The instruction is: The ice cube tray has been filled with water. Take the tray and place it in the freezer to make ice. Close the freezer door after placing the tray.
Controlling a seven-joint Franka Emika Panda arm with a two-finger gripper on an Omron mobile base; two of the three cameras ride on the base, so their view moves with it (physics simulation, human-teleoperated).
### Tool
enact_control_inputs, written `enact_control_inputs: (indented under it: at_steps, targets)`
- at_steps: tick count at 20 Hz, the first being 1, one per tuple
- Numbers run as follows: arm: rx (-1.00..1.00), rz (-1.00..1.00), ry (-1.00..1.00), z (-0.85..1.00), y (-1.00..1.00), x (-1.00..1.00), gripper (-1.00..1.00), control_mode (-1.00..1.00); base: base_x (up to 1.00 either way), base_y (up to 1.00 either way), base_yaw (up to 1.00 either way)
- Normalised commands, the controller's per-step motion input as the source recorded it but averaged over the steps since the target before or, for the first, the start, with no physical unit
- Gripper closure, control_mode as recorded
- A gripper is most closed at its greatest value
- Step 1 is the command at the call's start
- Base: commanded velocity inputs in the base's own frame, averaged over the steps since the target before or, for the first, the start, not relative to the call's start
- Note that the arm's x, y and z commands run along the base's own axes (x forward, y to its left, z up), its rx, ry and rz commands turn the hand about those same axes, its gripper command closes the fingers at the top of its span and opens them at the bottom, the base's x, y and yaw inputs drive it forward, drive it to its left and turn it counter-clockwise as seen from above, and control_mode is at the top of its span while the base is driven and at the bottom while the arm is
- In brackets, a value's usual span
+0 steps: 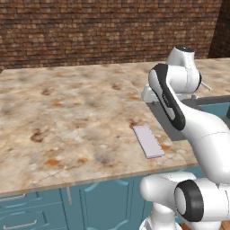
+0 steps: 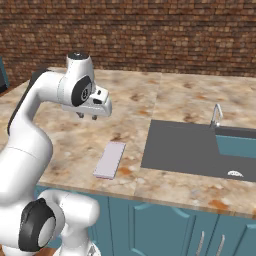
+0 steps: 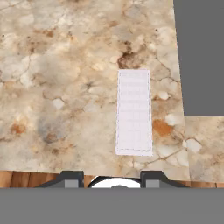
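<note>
The ice cube tray (image 1: 148, 141) (image 2: 110, 159) is a thin pale lavender slab lying flat on the marble counter, close to the front edge and just left of the sink. In the hand view the tray (image 3: 134, 112) runs lengthwise away from the fingertips, slightly right of centre. My gripper (image 2: 87, 117) (image 3: 111, 179) hangs above the counter, higher than the tray and a little in front of it, pointing down. Its fingers stand apart with nothing between them. The freezer and the freezer door are out of view.
A dark grey sink (image 2: 190, 147) (image 1: 177, 123) (image 3: 201, 57) is set into the counter right of the tray, with a faucet (image 2: 216, 115) behind it. A brick wall (image 1: 90, 31) backs the counter. Blue cabinet fronts (image 1: 103, 202) sit below the front edge.
</note>
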Motion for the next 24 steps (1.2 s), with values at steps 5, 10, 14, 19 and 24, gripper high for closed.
enact_control_inputs:
  at_steps: [5, 10, 14, 19, 24]
  targets:
    - [0.00, -0.04, 0.00, -0.07, -0.07, -0.33, -1.00, -1.00, 0.00, 0.00, 0.00]
    - [0.00, -0.09, 0.00, -0.30, -0.14, -0.51, -1.00, -1.00, 0.00, 0.00, 0.00]
    - [0.00, -0.10, -0.01, -0.24, -0.14, -0.36, -1.00, -1.00, 0.00, 0.00, 0.00]
    - [0.00, -0.10, -0.03, -0.23, -0.16, -0.33, -1.00, -1.00, 0.00, 0.00, 0.00]
    - [0.00, -0.06, 0.00, -0.25, -0.06, -0.06, -1.00, -1.00, 0.00, 0.00, 0.00]
